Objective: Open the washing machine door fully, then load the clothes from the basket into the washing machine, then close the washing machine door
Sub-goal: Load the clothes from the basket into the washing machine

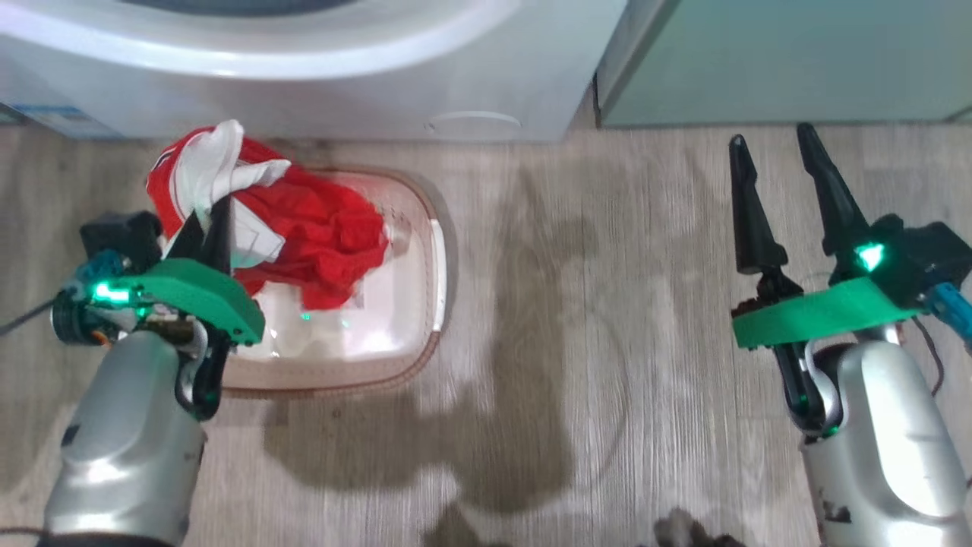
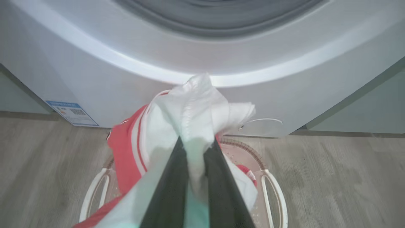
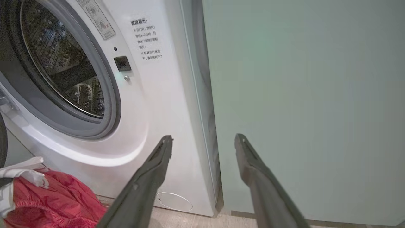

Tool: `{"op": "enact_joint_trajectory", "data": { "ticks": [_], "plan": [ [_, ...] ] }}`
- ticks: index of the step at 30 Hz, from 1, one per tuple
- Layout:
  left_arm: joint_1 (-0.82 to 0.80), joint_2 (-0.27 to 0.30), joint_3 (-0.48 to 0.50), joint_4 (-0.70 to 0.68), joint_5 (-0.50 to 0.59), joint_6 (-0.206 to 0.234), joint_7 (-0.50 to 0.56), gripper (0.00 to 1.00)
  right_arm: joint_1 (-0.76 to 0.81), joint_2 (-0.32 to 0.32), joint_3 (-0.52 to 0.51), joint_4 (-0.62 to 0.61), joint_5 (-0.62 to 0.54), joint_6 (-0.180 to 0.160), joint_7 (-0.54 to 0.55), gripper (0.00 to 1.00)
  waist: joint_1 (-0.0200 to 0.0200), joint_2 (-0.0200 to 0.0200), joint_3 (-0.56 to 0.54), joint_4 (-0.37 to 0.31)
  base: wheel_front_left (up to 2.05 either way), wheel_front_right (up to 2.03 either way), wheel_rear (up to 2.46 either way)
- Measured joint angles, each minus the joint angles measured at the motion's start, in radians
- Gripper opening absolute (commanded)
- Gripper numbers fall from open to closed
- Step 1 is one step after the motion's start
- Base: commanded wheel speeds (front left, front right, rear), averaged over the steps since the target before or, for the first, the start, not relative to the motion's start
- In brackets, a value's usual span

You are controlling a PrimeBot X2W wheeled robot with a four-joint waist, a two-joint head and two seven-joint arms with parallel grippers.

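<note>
My left gripper (image 1: pixel 209 216) is shut on the clothes (image 1: pixel 319 228), a red garment with white trim. In the left wrist view the two fingers (image 2: pixel 177 177) pinch a white fold of the clothes (image 2: pixel 196 107) in front of the washing machine (image 2: pixel 158 63). The red part hangs down into the cream basket (image 1: pixel 437 258) on the floor. The washing machine (image 3: pixel 152 110) has its drum opening (image 3: pixel 63 69) uncovered. A dark curved sliver (image 3: pixel 2 142) at the left edge may be the washing machine door. My right gripper (image 1: pixel 771 137) is open and holds nothing, off to the right of the basket.
A pale green cabinet (image 3: pixel 300 95) stands right beside the washer, and my right gripper (image 3: pixel 203 137) points at the seam between them. A round filter cover (image 3: pixel 175 201) sits low on the washer front. Wood-look floor (image 1: pixel 577 319) lies between the basket and the right arm.
</note>
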Motion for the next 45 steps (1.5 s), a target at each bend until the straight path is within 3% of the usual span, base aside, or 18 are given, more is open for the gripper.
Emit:
{"op": "enact_joint_trajectory", "data": {
  "ticks": [13, 25, 45],
  "plan": [
    [0.164, 0.037, 0.009, -0.378, 0.037, 0.076, 0.014, 0.0, 0.072, 0.0, -0.022, 0.022, 0.0, 0.0, 0.017, 1.0, 0.0, 0.0, -0.167, 0.027, 0.0, 0.0, 0.0],
    [0.403, 0.068, 0.004, -0.611, 0.043, 0.154, 0.081, 0.0, 0.188, 0.001, -0.026, 0.017, 0.0, 0.0, 0.034, 1.0, 0.0, 0.0, -0.303, 0.012, 0.0, 0.0, 0.0],
    [0.578, 0.079, -0.037, -0.712, 0.051, 0.197, 0.134, 0.0, 0.341, 0.003, -0.053, -0.039, 0.011, 0.0, 0.092, 1.0, 0.0, 0.0, -0.447, 0.019, 0.0, 0.0, 0.0]
  ]
}}
